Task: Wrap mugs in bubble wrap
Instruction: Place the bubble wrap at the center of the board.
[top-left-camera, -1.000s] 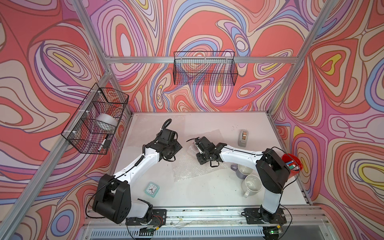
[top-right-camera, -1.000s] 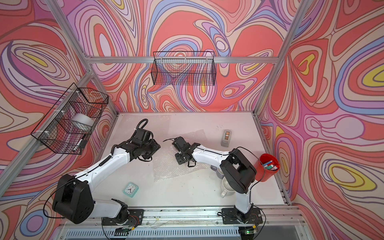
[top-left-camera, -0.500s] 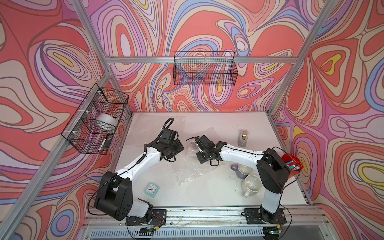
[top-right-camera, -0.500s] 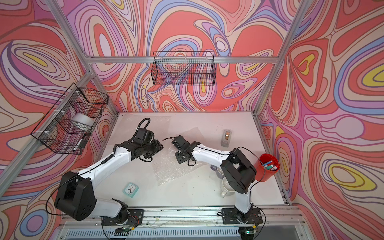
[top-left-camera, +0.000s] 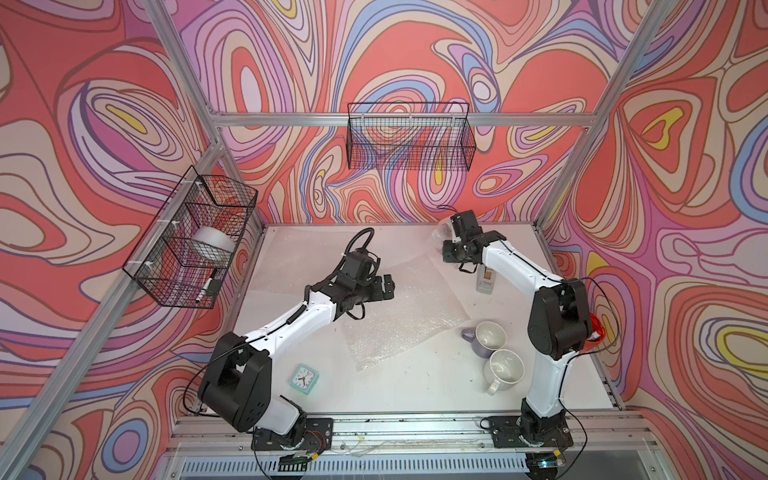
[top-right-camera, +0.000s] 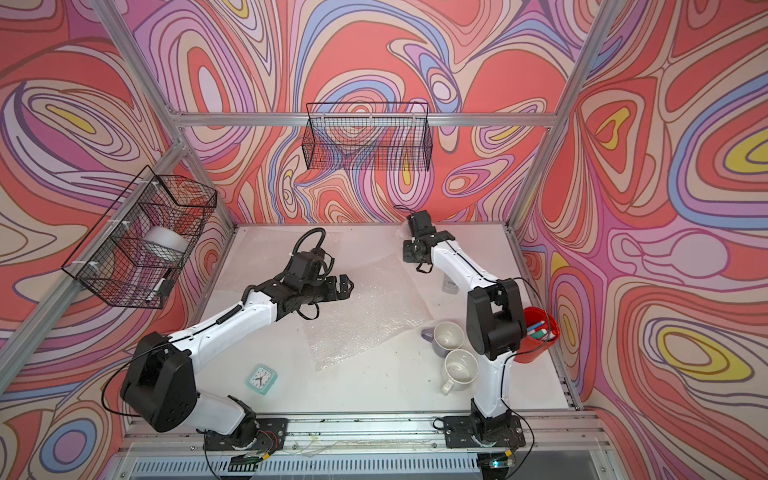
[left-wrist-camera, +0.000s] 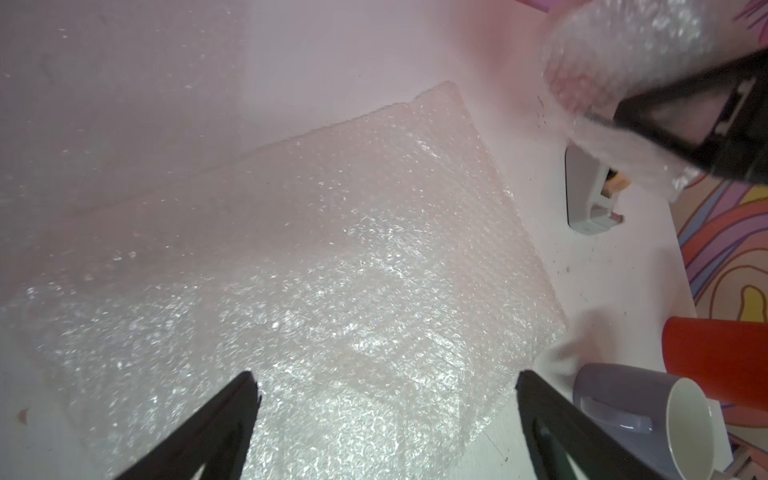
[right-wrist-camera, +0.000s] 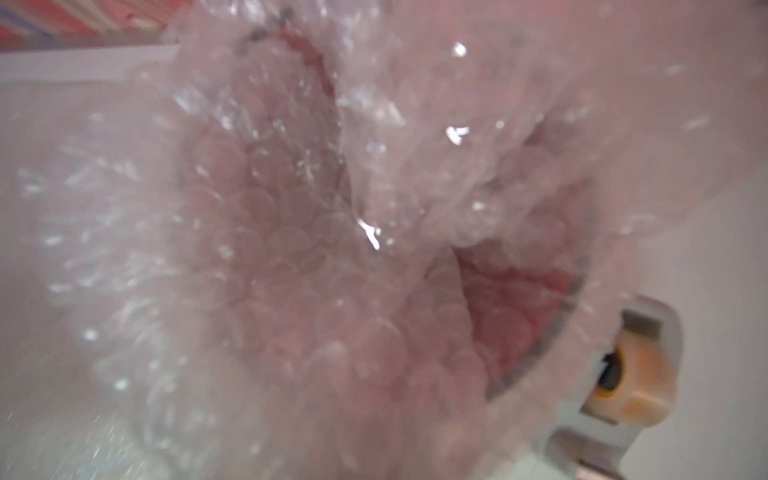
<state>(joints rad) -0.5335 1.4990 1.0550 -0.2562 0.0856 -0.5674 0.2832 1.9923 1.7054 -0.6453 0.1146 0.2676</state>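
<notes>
1. Left pincer (top-left-camera: 388, 286) — jaws spread to their widest and holding nothing. It hovers well above the flat bubble wrap sheet (top-left-camera: 409, 320), which lies on the table (top-left-camera: 415, 399) directly under it.
2. Right pincer (top-left-camera: 444, 237) — closed on the wrapped red mug (left-wrist-camera: 615, 54) and carrying it clear of the table. A tape dispenser (top-left-camera: 485, 282) stands near, lower down.
3. Wrapped red mug: probably real ceramic weight inside a soft, springy, slick skin. The right wrist view shows loose folds, so the wrap would likely spring open if the squeeze eased. The best hold is across the body, over the overlapping edge.
4. Flat sheet: seemingly featherlight and limp. Take it at a corner or edge, as a pinch in the middle would only bunch it.
5. Lavender mug (top-left-camera: 484, 338) and white mug (top-left-camera: 505, 370): both bare, just past the sheet's edge and well apart from either pincer. They look rigid, glossy and breakable. Grip the rim wall or the handle.
</notes>
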